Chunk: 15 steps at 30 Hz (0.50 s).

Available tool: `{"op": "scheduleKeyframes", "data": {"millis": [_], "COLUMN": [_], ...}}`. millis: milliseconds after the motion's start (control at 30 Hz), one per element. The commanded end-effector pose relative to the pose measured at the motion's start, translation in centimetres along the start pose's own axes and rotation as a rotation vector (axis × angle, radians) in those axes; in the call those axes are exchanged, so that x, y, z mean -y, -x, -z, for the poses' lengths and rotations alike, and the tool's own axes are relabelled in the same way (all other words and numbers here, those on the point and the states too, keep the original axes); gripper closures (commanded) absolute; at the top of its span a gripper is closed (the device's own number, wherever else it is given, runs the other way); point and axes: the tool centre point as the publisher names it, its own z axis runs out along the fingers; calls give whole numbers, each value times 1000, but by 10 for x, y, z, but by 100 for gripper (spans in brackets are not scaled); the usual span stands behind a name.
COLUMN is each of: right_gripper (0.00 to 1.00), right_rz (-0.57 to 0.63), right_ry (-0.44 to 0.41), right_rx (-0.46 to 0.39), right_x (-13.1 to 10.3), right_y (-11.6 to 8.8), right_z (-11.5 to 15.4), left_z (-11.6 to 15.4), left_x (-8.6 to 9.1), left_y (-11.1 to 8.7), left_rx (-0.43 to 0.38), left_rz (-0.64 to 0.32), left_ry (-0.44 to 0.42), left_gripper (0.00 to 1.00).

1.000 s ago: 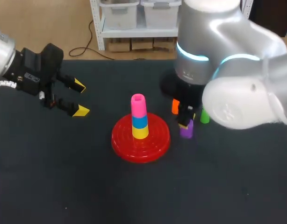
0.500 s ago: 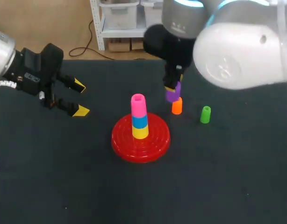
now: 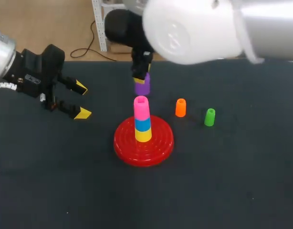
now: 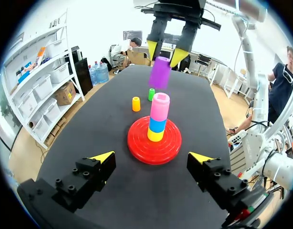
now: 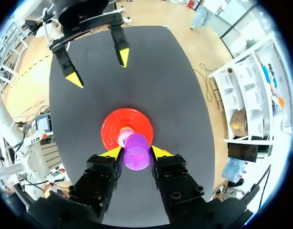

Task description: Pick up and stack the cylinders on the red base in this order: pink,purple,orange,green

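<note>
The red base (image 3: 143, 143) carries a stack of yellow, blue and pink cylinders, pink (image 3: 141, 108) on top. My right gripper (image 3: 141, 78) is shut on the purple cylinder (image 3: 142, 85), which hangs in the air just above and slightly behind the pink one. The right wrist view has the purple cylinder (image 5: 136, 151) between the yellow tips, over the red base (image 5: 127, 128). The orange cylinder (image 3: 180, 108) and the green cylinder (image 3: 210, 117) stand on the table right of the base. My left gripper (image 3: 81, 99) is open and holds nothing, left of the base.
The dark table (image 3: 223, 181) has bare surface in front of the base and on the right. In the left wrist view the base (image 4: 154, 141) lies ahead of the open fingers, with the right gripper (image 4: 166, 51) holding the purple cylinder above it.
My right arm lifted the purple cylinder from the table beside the orange one and carried it up and left to above the pink cylinder. The left arm stayed still.
</note>
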Motion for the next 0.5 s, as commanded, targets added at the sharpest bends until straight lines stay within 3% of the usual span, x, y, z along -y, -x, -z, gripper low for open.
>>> {"op": "scheduleKeyframes", "data": {"millis": [33,500], "right_gripper": [100,100], "right_rz": [15,19], "right_ry": [12,31], "right_rx": [-33,-53], "right_x": [-3,-14], "right_y": [12,-6], "right_z": [-5,-14], "left_z": [0,0], "left_x": [0,0], "left_y": [-1,-1], "left_rx": [2,2], "left_rz": [-1,-1], "left_ry": [1,1], "left_gripper": [0,0]}}
